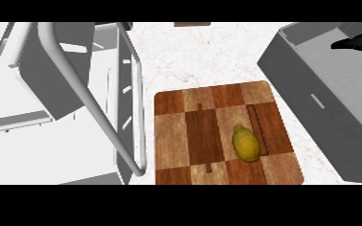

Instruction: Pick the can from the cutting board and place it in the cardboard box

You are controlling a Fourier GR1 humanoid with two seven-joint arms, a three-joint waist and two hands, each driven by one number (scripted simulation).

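a lemon [245, 143] is seen on the cutting board [205, 129]; black hand [348, 43] (fingers unclear, which one cannot be told) over grey box [311, 84].

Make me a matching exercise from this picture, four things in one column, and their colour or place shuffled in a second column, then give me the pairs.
Things:
1. cutting board
2. yellow fruit
3. box
4. right hand

Colour or place:
A. grey, along the right edge of the view
B. brown wooden checks, in the middle of the counter
C. lying on the board's right half
D. black, in the upper right corner, over the box

Pairs: 1-B, 2-C, 3-A, 4-D
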